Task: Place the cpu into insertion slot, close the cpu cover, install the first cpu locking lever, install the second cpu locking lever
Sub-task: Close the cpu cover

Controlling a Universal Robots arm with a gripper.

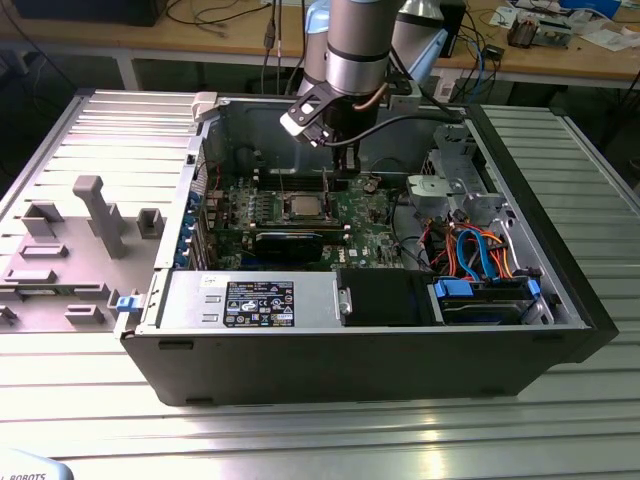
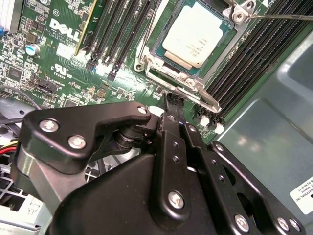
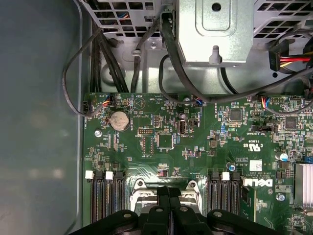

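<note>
The cpu (image 2: 193, 36), a silver-topped square chip, sits in the insertion slot (image 2: 145, 64) on the green motherboard; in the exterior view the cpu (image 1: 304, 207) is in the middle of the open computer case. The cpu cover (image 2: 171, 79), a thin metal frame, stands raised open at the socket's near side, its tab pointing toward my fingers. A thin metal locking lever (image 2: 279, 16) runs off from one socket corner. My gripper (image 2: 171, 100) is shut with nothing between its fingers, its tip just beside the cover's tab. In the exterior view the gripper (image 1: 347, 172) hangs just off the socket, toward that view's right.
Long black memory slots (image 2: 112, 34) flank the socket on both sides. A metal drive cage (image 3: 215, 29) and dark cables (image 3: 105, 58) lie past the board's edge. The case walls (image 1: 520, 160), a power supply (image 1: 250, 300) and coloured cables (image 1: 480, 250) close in the space.
</note>
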